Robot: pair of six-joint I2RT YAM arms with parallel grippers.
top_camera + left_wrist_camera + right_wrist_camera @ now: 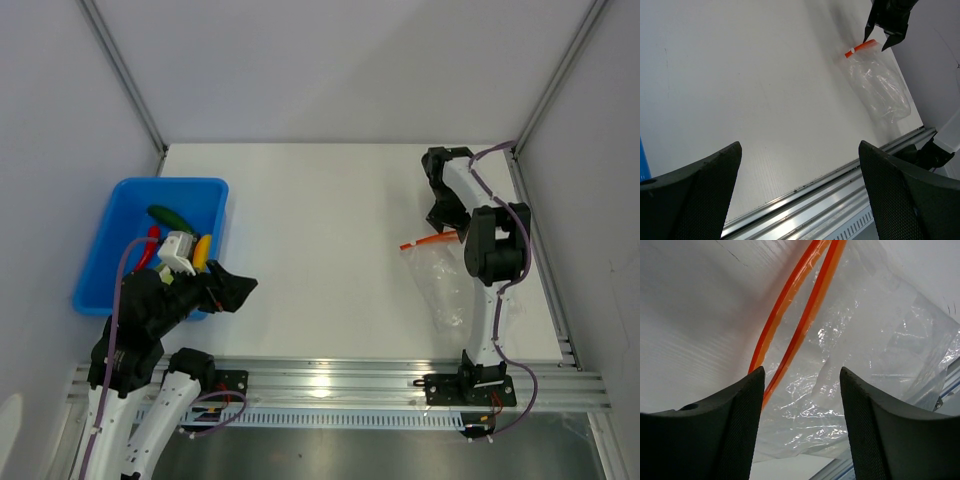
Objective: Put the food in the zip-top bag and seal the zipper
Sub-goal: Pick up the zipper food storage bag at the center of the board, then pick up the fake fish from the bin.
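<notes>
The right gripper point(801, 377), partly open and empty over the zipper point(860, 48) of the clear zip-top bag point(445, 285) lying at the table's point(320, 250) right side, should pinch one lip only, while the fully open, empty left gripper point(235, 290) goes for the food point(170, 217) in the blue tray point(110, 290).

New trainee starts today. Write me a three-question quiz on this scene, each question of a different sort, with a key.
1. True or false: the food already lies inside the zip-top bag.
2. Short answer: which arm's hand hovers open over the zipper?
3. Fill in: the food lies in the blue ____.

Key
1. False; the bag looks empty.
2. The right hand.
3. tray.
</notes>
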